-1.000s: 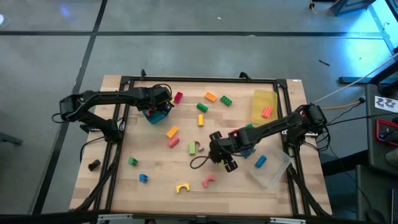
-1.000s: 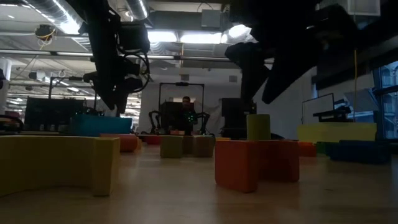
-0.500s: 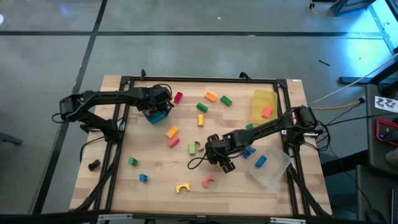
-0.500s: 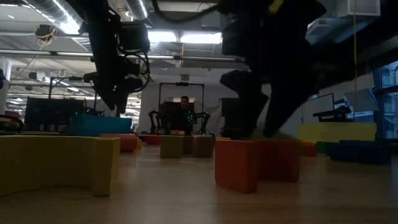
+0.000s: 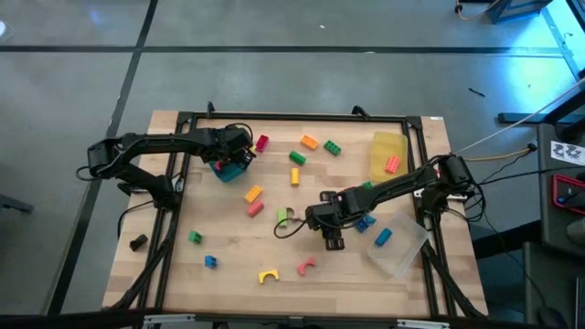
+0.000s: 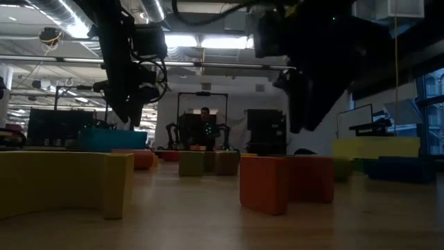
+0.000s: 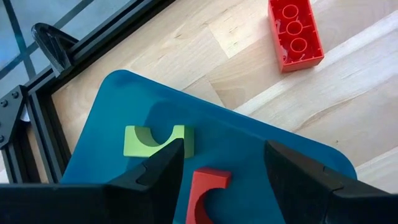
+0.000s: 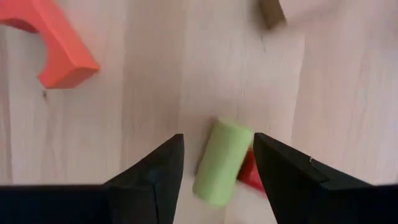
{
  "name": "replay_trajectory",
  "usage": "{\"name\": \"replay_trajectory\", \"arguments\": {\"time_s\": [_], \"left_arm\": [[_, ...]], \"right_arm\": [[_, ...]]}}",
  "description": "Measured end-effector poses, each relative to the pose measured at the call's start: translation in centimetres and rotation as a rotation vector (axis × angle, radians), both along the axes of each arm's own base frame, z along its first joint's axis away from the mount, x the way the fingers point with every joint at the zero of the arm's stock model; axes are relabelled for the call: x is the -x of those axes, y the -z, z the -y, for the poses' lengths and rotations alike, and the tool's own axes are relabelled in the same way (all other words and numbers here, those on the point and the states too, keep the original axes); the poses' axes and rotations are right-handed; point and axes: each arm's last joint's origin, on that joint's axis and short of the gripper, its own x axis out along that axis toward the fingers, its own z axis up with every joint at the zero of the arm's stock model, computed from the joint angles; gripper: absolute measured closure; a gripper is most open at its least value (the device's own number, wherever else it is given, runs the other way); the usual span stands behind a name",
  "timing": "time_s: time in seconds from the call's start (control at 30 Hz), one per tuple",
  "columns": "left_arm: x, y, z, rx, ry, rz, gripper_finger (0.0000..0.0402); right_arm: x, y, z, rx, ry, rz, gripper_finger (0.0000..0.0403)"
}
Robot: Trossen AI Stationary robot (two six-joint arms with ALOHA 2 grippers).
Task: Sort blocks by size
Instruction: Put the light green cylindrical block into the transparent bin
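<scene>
Small coloured blocks lie scattered over the wooden table (image 5: 228,233). My right gripper (image 8: 217,146) hangs open near the table's middle (image 5: 322,228). A light-green cylinder (image 8: 222,163) lies on its side between its fingers, touching neither, with a red piece (image 8: 254,175) beside it. A red arch (image 8: 53,46) and a tan piece (image 8: 273,12) lie beyond. My left gripper (image 7: 224,155) is open and empty above the teal tray (image 7: 112,124), which holds a green arch (image 7: 155,140) and a red arch (image 7: 208,186). In the high view the left gripper (image 5: 233,153) covers most of that tray.
A yellow tray (image 5: 384,146) holding an orange block and a clear tray (image 5: 402,260) holding a blue block sit at the right. A red brick (image 7: 295,34) lies just beyond the teal tray. A black frame (image 5: 292,117) rims the table. A small black lump (image 5: 138,242) sits at the left edge.
My right gripper has come down slightly behind the red arch. In the low view the green cylinder that stood upright there no longer stands.
</scene>
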Motion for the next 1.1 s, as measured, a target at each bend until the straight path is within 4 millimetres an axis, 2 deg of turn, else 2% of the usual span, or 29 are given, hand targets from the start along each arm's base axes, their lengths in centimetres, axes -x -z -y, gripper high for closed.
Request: {"name": "replay_trajectory", "arguments": {"time_s": [0.27, 0.33, 0.77, 0.87, 1.03, 1.1], "left_arm": [[0.0, 0.0, 0.0, 0.000, 0.000, -0.001, 0.0196], [0.0, 0.0, 0.0, 0.000, 0.000, 0.000, 0.0196], [0.0, 0.0, 0.0, 0.000, 0.000, -0.001, 0.0196], [0.0, 0.0, 0.0, 0.000, 0.000, 0.000, 0.0196], [0.0, 0.0, 0.0, 0.000, 0.000, 0.000, 0.0196], [0.0, 0.0, 0.0, 0.000, 0.000, 0.000, 0.0196]], "right_arm": [[0.8, 2.5, 0.3, 0.022, 0.052, -0.029, 0.0207], [0.6, 2.8, 0.3, 0.034, 0.058, 0.011, 0.0207], [1.4, 4.6, 0.5, 0.034, 0.074, 0.004, 0.0208], [1.6, 5.0, 0.5, 0.020, 0.071, -0.002, 0.0222], [1.7, 5.1, 0.5, 0.020, 0.071, -0.007, 0.0271], [1.7, 5.1, 0.5, 0.020, 0.071, -0.007, 0.0271]]}}
